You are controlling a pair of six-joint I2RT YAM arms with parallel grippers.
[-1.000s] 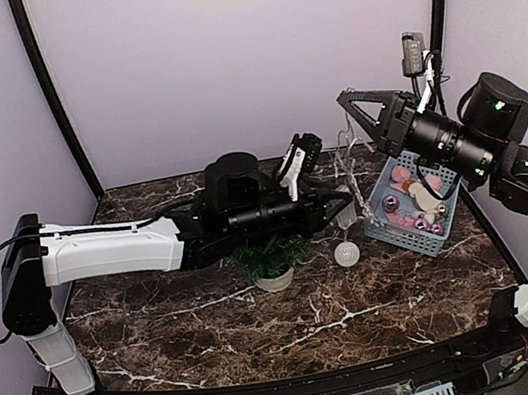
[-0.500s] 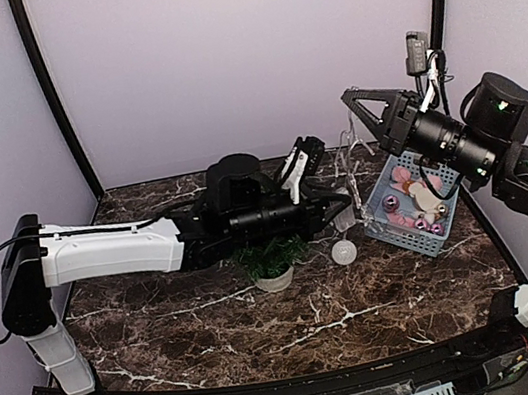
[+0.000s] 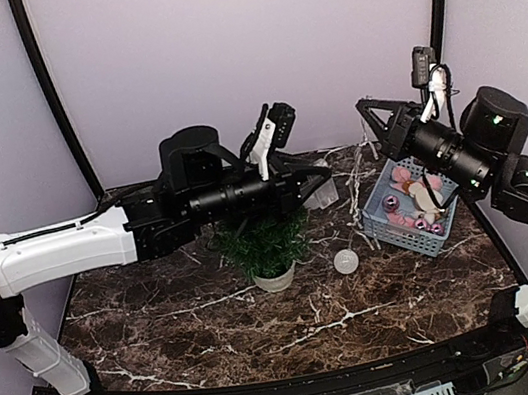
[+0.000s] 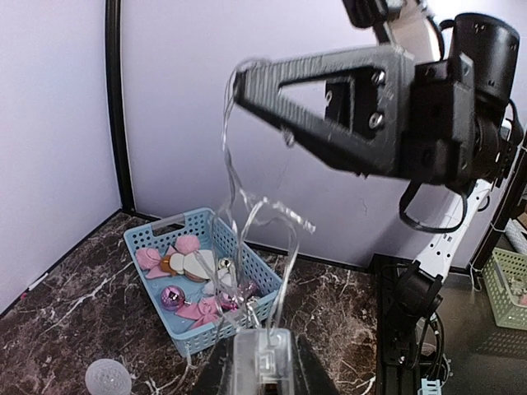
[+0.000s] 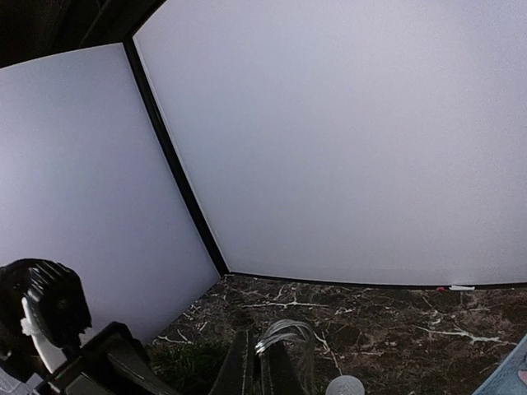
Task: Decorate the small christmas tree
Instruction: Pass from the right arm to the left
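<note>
The small christmas tree (image 3: 267, 246), dark green in a pale pot, stands mid-table below my left arm; its foliage also shows in the right wrist view (image 5: 183, 360). My left gripper (image 3: 317, 186) (image 4: 263, 355) hovers right of the treetop, shut on the clear plastic box (image 4: 262, 362) at one end of a thin clear light string (image 4: 247, 214). The string climbs in loops to my right gripper (image 3: 363, 106) (image 5: 262, 347), which is shut on a bunch of those loops (image 5: 286, 332) high above the basket's left side.
A blue basket (image 3: 378, 224) (image 4: 145, 237) at right holds pink bows, pink baubles and a pompom. A clear ball (image 3: 346, 262) (image 4: 107, 379) (image 5: 344, 385) lies on the marble between tree and basket. Purple walls with black corner posts enclose the table.
My left arm rose and pulled back to the left with the clear box, uncovering the tree. The right gripper drifted slightly right, drawing the string out between the two.
</note>
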